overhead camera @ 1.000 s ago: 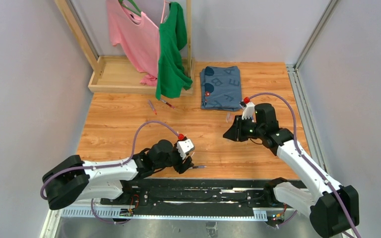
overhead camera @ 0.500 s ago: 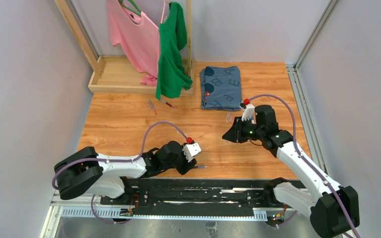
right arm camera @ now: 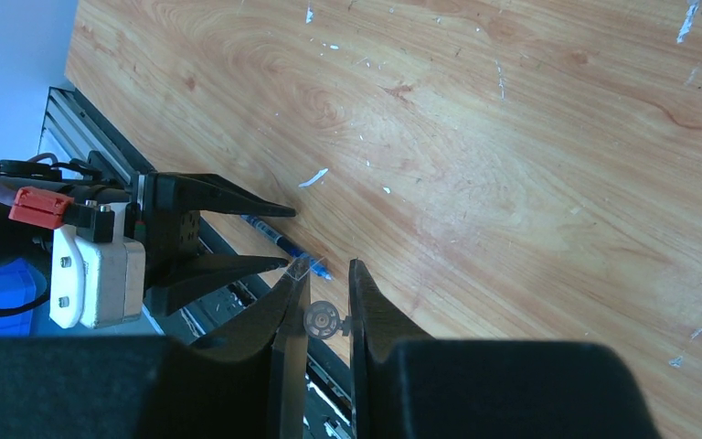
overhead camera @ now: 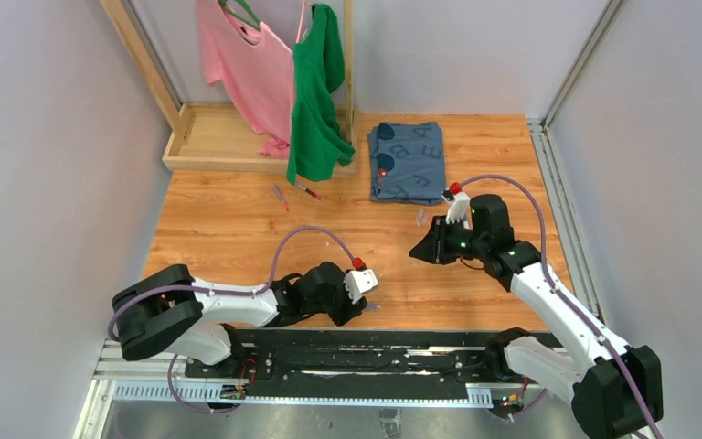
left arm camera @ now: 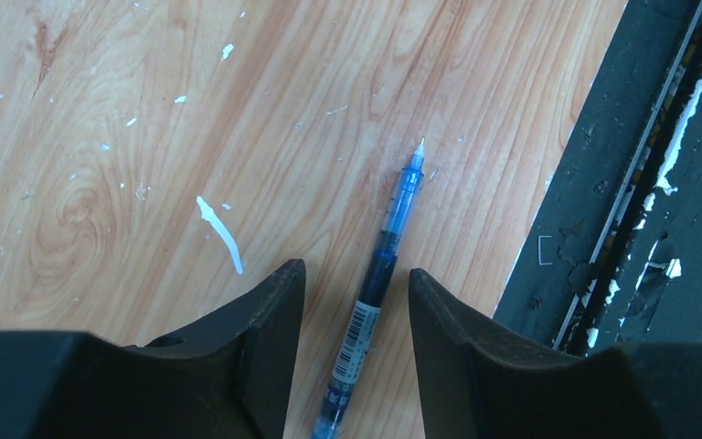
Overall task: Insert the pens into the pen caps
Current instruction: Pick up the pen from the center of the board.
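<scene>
The step in hand seems to be the pick-up of one pen. The left end effector [left arm camera: 355,274] stands low at the near edge of the surface [overhead camera: 228,229], with its jaws apart, one on each side of the blue pen [left arm camera: 384,249]. This pen lies flat on the wood, its tip pointing away from the wrist, just beside the dark rail [left arm camera: 640,183] that runs along that edge. In the left wrist view neither finger touches the barrel. A white sliver [left arm camera: 219,233] lies near, to the left of the jaws. The right end effector [right arm camera: 329,265] hovers over the right half of the surface, well apart from the left one. It is clenched on a small clear pen cap [right arm camera: 320,320], whose round opening shows between the fingers. Two more pens [overhead camera: 281,197] lie toward the far edge, near the wooden frame [overhead camera: 183,151], and are not yet touched. The next move probably calls for the left jaws to close squarely on the barrel without rolling it toward the rail, and then to lift it so that the tip can be lined up with the mouth of the cap. This alignment looks to be the delicate part, because the cap is tiny and the tip is thin.
</scene>
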You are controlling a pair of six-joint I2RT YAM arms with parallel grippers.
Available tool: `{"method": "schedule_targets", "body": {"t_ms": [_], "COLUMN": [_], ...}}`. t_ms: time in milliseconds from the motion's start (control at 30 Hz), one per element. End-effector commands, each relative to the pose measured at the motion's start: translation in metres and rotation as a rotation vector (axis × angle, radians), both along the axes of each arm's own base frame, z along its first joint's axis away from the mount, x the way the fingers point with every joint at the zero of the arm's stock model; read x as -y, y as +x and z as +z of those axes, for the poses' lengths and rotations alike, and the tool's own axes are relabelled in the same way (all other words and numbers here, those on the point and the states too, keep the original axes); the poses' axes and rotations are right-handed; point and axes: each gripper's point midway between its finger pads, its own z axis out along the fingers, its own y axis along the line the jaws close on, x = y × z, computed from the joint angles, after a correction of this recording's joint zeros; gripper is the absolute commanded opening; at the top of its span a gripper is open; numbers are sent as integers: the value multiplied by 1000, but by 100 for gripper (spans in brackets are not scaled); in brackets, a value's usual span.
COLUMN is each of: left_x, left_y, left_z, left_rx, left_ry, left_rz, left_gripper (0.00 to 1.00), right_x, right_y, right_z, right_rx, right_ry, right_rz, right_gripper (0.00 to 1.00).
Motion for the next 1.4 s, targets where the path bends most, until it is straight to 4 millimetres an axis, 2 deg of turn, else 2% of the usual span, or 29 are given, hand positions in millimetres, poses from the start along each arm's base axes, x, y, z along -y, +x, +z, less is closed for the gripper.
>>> {"method": "schedule_targets", "body": {"t_ms": [0,133,333,500,667,933,1033,1200,1367], "left_x": [8,8,1,0,-1,14,14,9,12], "left_y": [1,-1,4,6,18,21,16,9,3], "left_z": [3,-5,2,8,33,109,129,139,141], "left_rx": [4,-13,25,37,90,129,127,129,122], "left_ry": [1,42,37,18,-72,-446,-577,-682,-687], "left_rz": [-9,-1,64,91,159,220,216,201,163], "left_gripper": [49,46,18,1,0,0,0,0,0], "right_x": [-2,-1,-2,-5,-9,-27,-33,-39,-48], "right_y": [-4,-5,-6,-6,-6,-6,-6,-7,-7], "right_z": [2,1,2,1,1,9,12,20,27], "right_rx": [10,9,9,-6,-28,-87,-94,-77,-69], "right_ry": [20,22,36,66,109,298,341,362,378], "right_rz": [10,4,-5,-11,-27,-83,-104,-110,-89], "right_gripper": [0,1,1,1,1,1,0,1,1]}}
